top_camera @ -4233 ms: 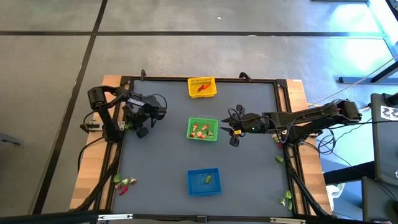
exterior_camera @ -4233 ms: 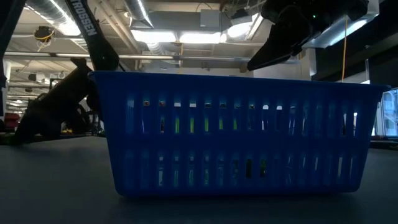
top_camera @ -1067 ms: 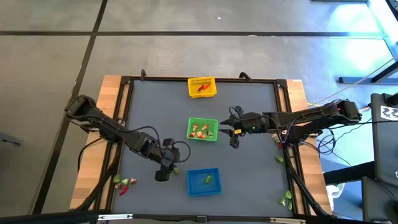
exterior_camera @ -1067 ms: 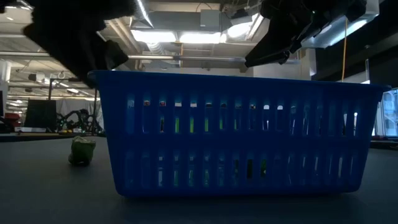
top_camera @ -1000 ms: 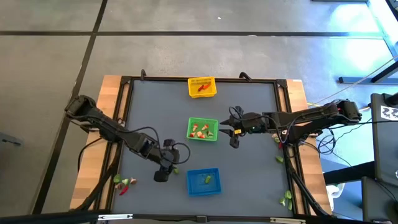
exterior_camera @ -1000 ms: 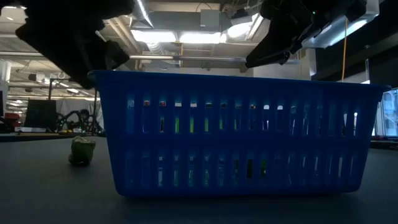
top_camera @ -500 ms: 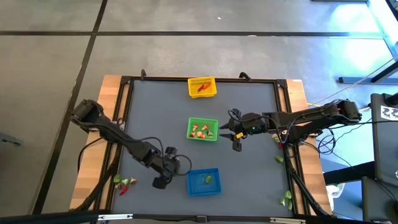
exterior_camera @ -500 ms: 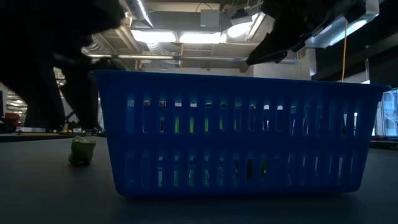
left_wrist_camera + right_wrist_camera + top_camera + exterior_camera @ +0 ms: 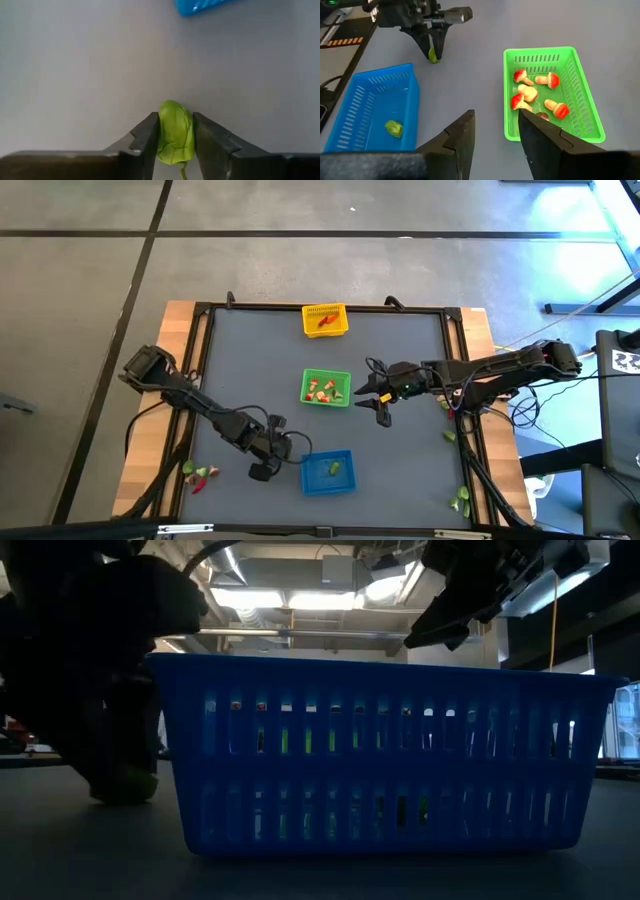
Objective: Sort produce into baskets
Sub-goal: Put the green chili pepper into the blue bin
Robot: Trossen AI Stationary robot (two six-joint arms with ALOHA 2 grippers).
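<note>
A light green produce piece (image 9: 175, 132) lies on the grey table just left of the blue basket (image 9: 328, 472). My left gripper (image 9: 268, 462) stands over it and is shut on it; the right wrist view (image 9: 433, 54) and the low view (image 9: 135, 785) also show the piece. My right gripper (image 9: 379, 403) is open and empty, right of the green basket (image 9: 326, 388), which holds red-capped mushroom pieces (image 9: 535, 92). The blue basket holds one green piece (image 9: 393, 128). The yellow basket (image 9: 325, 320), with red-orange pieces, stands at the far edge. My left gripper pinches the green piece by its two sides (image 9: 163, 135) between its two fingers. The fingers (image 9: 427, 37) come from above, pointing down. The piece rests with its underside on the table beside the blue basket.
Loose red and green pieces lie near the table's near left corner (image 9: 200, 475). More green pieces lie along the right rail (image 9: 450, 435) and at the near right (image 9: 462, 498). A raised dark frame (image 9: 200, 380) borders the table.
My left gripper has gone toward the table's near edge, from near the left rail to around the green piece beside the blue basket. The piece has come to lie beside the blue basket.
</note>
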